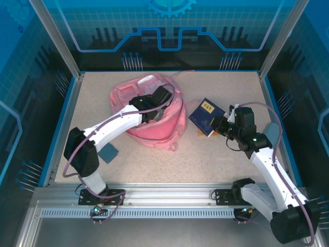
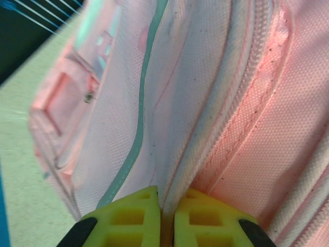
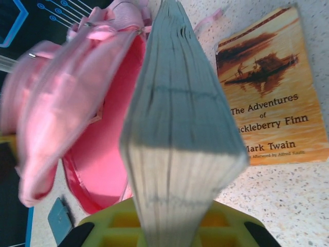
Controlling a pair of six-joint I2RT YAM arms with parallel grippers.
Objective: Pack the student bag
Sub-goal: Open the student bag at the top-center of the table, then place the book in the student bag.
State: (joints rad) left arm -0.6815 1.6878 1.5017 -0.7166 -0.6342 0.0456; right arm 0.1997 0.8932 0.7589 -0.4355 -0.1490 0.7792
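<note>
Pinching student bag (image 2: 216, 103) fabric, left pincer (image 2: 165, 216); right pincer (image 3: 169, 226) grips blue book (image 3: 180, 128); Huckleberry Finn paperback (image 3: 272, 87) beside.

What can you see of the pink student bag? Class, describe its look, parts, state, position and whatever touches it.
The student bag is a large, soft pink fabric backpack lying slumped on the speckled table, left of centre. Its woven cloth carries a pale zip and a thin teal piping line. Its main mouth gapes open, showing pink lining. The left gripper is shut on a fold of its fabric.
</note>
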